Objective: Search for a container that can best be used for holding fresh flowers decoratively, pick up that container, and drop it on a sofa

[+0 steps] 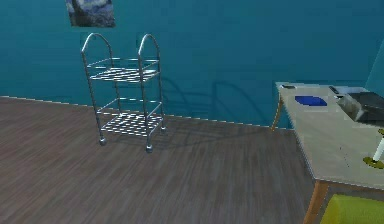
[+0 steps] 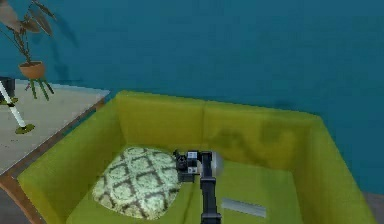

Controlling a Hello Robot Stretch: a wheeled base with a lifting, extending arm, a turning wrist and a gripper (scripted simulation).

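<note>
Pointing picture-left, end effector (image 2: 181, 165) at patterned cushion (image 2: 133, 182) on sofa (image 2: 255, 128); cannot tell if holding anything.

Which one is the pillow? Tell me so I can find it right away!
Find the big yellow-green sofa against the teal wall. On its seat, toward the arm side view's left, lies a roundish cushion. It alone has a green-and-cream pattern; the sofa and the flat grey thing farther along the seat are plain.
</note>
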